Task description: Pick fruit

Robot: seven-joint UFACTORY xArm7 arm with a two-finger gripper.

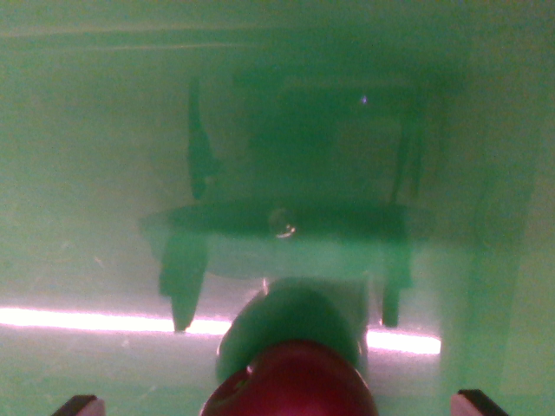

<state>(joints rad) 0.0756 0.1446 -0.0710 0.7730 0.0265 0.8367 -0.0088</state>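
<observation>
A dark red, round fruit point(290, 383) with a small dent at its upper left lies on a glossy green surface point(87, 173), at the bottom middle of the wrist view. My gripper point(279, 404) is open. Only its two dark fingertips point(80, 404) show, one in each bottom corner, and the fruit lies between them. There is a wide gap on both sides, so neither tip touches the fruit. The lower part of the fruit is cut off by the picture's edge.
The shiny green surface mirrors the arm and gripper as a dark blurred shape point(295, 173) in the middle. A bright band of reflected light point(104, 319) runs across the lower part. A paler stripe crosses the top edge.
</observation>
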